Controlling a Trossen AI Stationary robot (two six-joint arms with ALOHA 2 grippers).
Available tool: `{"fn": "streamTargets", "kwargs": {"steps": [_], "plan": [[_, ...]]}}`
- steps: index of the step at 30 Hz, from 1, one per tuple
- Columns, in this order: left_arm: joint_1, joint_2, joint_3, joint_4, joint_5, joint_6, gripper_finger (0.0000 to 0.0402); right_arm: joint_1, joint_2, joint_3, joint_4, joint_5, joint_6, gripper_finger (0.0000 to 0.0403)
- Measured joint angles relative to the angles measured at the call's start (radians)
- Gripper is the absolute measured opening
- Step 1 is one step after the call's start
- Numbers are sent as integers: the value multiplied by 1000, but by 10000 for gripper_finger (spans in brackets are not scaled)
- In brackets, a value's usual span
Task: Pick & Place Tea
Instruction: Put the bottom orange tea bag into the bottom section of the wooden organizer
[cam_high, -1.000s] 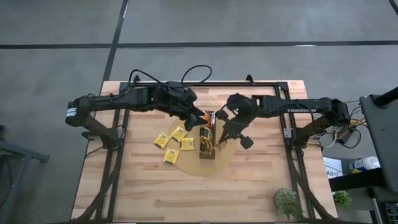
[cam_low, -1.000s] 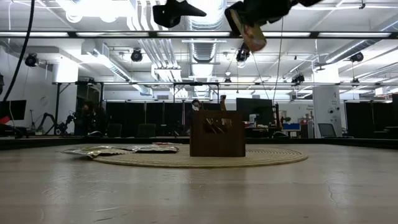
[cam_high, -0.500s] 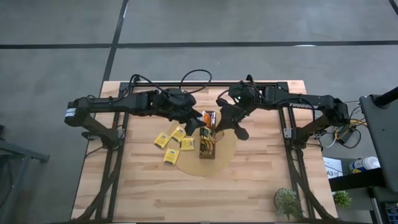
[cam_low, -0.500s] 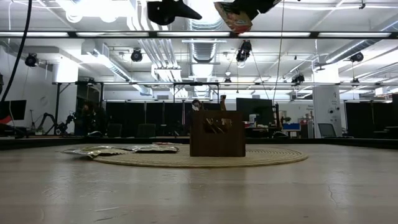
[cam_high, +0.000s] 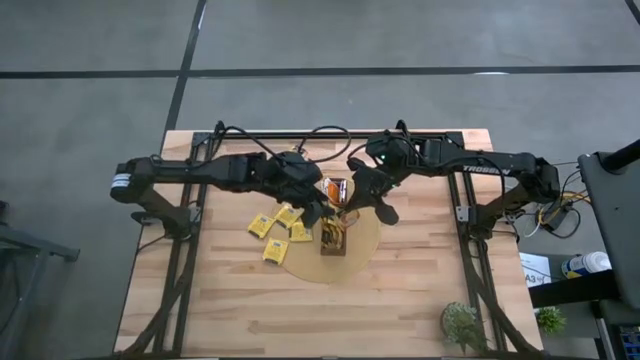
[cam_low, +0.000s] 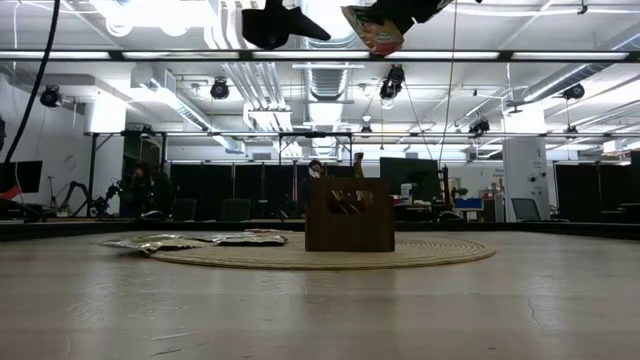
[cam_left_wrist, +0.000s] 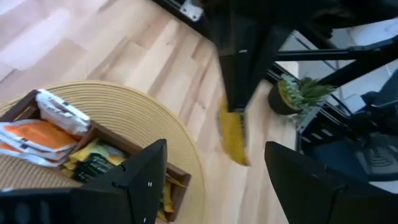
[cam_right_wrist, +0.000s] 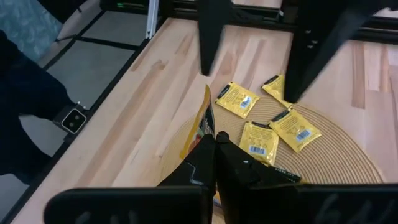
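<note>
I'm holding a sachet (cam_right_wrist: 200, 127) pinched in the right claw (cam_high: 347, 197), fingers clamped tight on it, high above the tray (cam_high: 334, 231). In the last second I've raised it a little higher, so this one is not placed yet. Beside it my left claw (cam_high: 318, 211) is part open, empty, having swung toward the loose yellow sachets (cam_high: 280, 228) lying just under it on the mat (cam_high: 366, 232), likely the next pick.
</note>
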Motion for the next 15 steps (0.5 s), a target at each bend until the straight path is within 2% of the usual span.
{"fn": "streamTargets", "kwargs": {"steps": [15], "plan": [[-16, 77, 57, -63, 1, -9, 264, -2, 37, 11, 0, -1, 4, 8]]}}
